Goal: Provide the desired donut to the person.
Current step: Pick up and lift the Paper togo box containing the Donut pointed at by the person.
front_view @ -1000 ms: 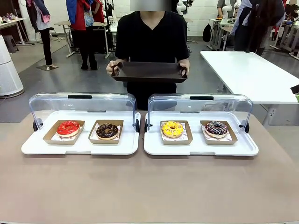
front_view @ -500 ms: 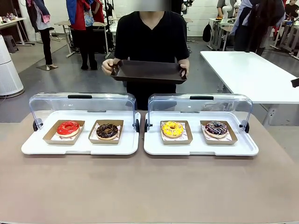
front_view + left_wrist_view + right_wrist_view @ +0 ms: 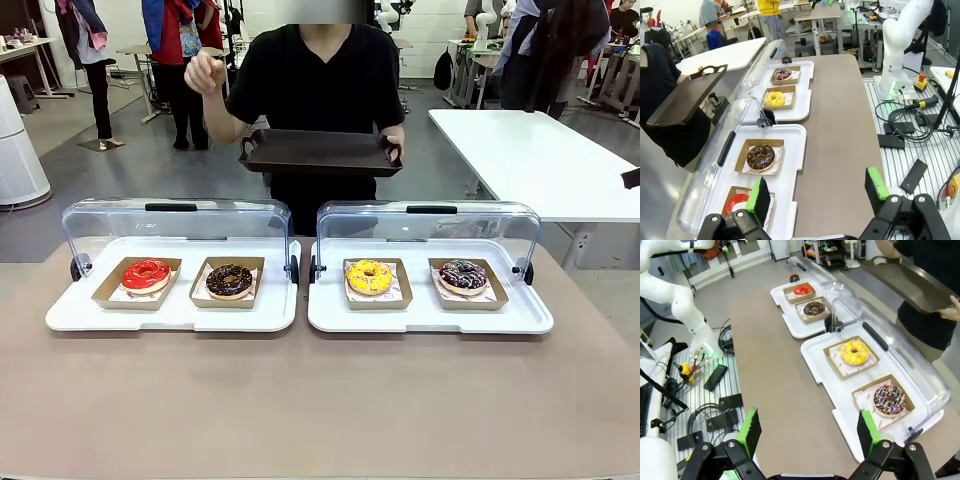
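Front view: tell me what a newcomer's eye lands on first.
In a row across the table sit a red donut, a chocolate donut, a yellow donut and a sprinkled donut, two per white tray. Beyond them the person holds a dark tray in one hand, the other hand raised.

A long white rectangular table [image 3: 530,150] stands at right on the grey floor. A white cylindrical floor unit [image 3: 15,150] sits at far left, with a bystander in a red-and-blue jacket [image 3: 175,40] farther back.
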